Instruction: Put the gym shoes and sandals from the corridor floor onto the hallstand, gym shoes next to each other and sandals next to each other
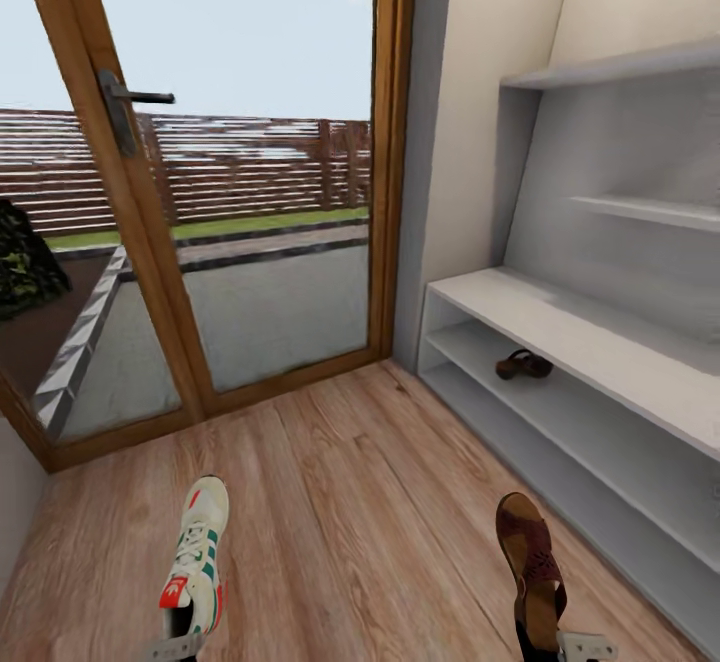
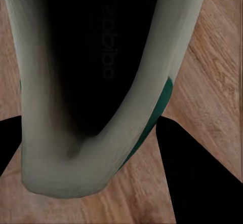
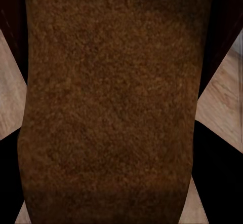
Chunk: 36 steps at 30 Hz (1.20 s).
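Head view: left gripper point(image 1: 180, 648) pinches a gym shoe point(image 1: 198, 562) by its heel above the corridor floor point(image 1: 350, 502); right gripper point(image 1: 565, 648) pinches a sandal point(image 1: 530, 567). A second sandal point(image 1: 523, 365) lies on the hallstand point(image 1: 600, 342) shelf under the bench.
Left wrist view: shoe opening point(image 2: 96, 82) between dark fingers point(image 2: 197, 178).
Right wrist view: brown sandal insole point(image 3: 111, 107).

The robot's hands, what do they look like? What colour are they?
Not much of them can be seen. In the head view, the left gripper and the right gripper show pale grey, flat, blocky metal-looking tips at the bottom edge. In the wrist views the fingers look like plain black wedges with straight edges. No cables or markings are visible.
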Motion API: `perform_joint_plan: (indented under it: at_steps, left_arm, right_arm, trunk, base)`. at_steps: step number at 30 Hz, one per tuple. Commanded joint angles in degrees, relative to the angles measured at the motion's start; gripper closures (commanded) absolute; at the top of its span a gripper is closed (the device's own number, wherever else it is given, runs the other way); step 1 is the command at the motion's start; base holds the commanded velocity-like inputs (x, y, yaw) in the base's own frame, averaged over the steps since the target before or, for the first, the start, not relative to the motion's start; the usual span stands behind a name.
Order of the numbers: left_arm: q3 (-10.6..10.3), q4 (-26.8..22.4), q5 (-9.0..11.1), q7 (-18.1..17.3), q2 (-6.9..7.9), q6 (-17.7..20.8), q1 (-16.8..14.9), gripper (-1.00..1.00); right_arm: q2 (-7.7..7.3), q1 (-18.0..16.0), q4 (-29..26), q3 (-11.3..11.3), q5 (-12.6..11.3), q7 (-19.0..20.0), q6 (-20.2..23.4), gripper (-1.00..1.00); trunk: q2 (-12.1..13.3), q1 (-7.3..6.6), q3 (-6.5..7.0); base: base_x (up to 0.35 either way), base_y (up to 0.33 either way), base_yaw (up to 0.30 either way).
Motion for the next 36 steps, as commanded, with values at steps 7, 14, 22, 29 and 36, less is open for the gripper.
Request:
perform_joint_plan:
  at_steps: [7, 14, 22, 29, 36]
  left_arm:
    - [0.3, 0.0, -0.4, -0.6, -0.05, -0.2, 0.0, 1.00]
    - [0.2, 0.0, -0.4, -0.6, -0.05, -0.2, 0.0, 1.00]
    - [0.2, 0.0, -0.4, -0.6, -0.05, -0.2, 0.0, 1.00]
    - [0.2, 0.0, -0.4, -0.6, -0.05, -0.2, 0.0, 1.00]
    - [0.2, 0.0, -0.4, -0.6, -0.05, -0.2, 0.0, 1.00]
  right_arm:
    - [0.06, -0.1, 0.0, -0.5, 0.6, 0.5, -0.2, 1.00]
    - [0.06, -0.1, 0.1, -0.5, 0.6, 0.5, -0.2, 1.00]
    - [0.06, -0.1, 0.1, -0.5, 0.6, 0.5, -0.2, 1.00]
    - [0.06, -0.1, 0.1, -0.5, 0.6, 0.5, -0.1, 1.00]
    - [0.06, -0.1, 0.1, -0.5, 0.6, 0.5, -0.1, 1.00]
  trunk:
    - [0.0, 0.01, 0.19]
    - [0.0, 0.01, 0.44]
    - [0.0, 0.01, 0.63]
    - [0.0, 0.01, 0.63]
    - [0.0, 0.01, 0.63]
  base:
    - [0.053, 0.010, -0.241]
    - [0.002, 0.000, -0.241]
    - [-0.185, 0.038, -0.252]
    - [-0.207, 0.048, -0.268]
    - [-0.010, 0.002, -0.272]
